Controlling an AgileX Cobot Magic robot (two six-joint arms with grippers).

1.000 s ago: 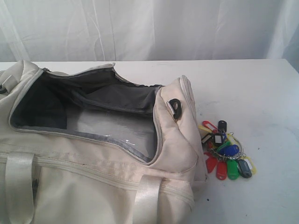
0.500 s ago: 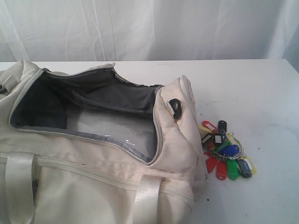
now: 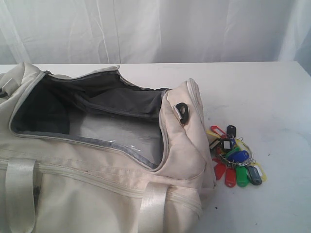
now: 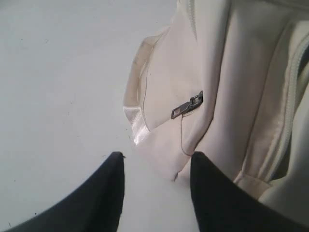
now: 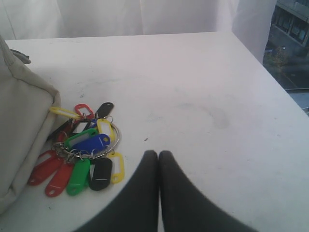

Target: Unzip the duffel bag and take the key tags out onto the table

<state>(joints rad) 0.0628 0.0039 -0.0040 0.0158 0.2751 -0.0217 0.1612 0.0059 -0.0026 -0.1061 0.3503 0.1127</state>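
The cream duffel bag lies unzipped on the white table, its grey lining showing. The key tags, a bunch of red, green, blue, yellow and black tags on rings, lie on the table just right of the bag's end. In the right wrist view the key tags sit close beside my right gripper, which is shut and empty. My left gripper is open over the table with nothing between its fingers, next to the bag's other end and a grey zipper pull. Neither gripper shows in the exterior view.
A white curtain hangs behind the table. The table's right edge drops off beside a dark window view. Webbing straps cross the bag's near side.
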